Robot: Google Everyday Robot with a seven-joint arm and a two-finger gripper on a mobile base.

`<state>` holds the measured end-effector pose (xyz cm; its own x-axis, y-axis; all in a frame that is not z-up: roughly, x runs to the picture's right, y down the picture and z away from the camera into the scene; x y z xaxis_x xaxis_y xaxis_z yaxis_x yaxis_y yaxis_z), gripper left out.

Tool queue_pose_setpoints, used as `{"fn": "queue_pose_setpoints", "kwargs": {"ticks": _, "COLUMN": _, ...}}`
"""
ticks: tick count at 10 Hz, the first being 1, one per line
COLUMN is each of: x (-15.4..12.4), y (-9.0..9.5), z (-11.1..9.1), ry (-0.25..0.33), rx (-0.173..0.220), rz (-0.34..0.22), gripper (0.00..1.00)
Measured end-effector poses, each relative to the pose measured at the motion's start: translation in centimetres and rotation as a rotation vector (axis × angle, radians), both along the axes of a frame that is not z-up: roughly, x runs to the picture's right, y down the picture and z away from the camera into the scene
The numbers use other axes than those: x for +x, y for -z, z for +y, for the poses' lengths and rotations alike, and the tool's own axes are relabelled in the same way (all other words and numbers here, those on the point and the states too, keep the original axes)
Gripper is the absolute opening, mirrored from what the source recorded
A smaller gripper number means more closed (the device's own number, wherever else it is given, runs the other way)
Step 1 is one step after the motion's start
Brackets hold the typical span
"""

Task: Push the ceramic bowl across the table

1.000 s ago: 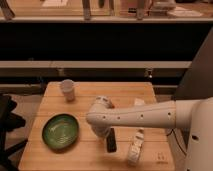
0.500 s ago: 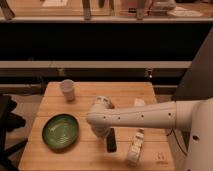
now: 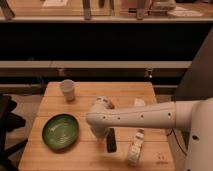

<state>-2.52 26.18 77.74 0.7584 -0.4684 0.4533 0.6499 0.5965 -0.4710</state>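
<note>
The approach is in hand. The gripper (image 3: 111, 141), fingers shut and empty, hangs at lower centre of the frame, near the ceramic bowl (image 3: 60, 131) lying lower left on the table (image 3: 125, 92). Next it likely needs rim contact, then a steady sideways sweep.

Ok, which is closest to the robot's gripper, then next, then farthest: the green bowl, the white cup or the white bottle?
1. The white bottle, lying just right of the gripper at front middle.
2. The ceramic bowl, to its left.
3. The white cup, far back left.

Green ceramic bowl (image 3: 60, 131), light table (image 3: 131, 93), seemingly white pincer (image 3: 111, 147)
</note>
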Motion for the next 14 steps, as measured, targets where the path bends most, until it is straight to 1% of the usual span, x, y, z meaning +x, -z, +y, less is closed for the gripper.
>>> {"fn": "queue_pose_setpoints", "kwargs": {"ticks": 14, "x": -2.9, "y": -0.6, "z": -0.7, "ry": -0.025, "rx": -0.007, "rz": -0.047, "gripper": 0.02}}
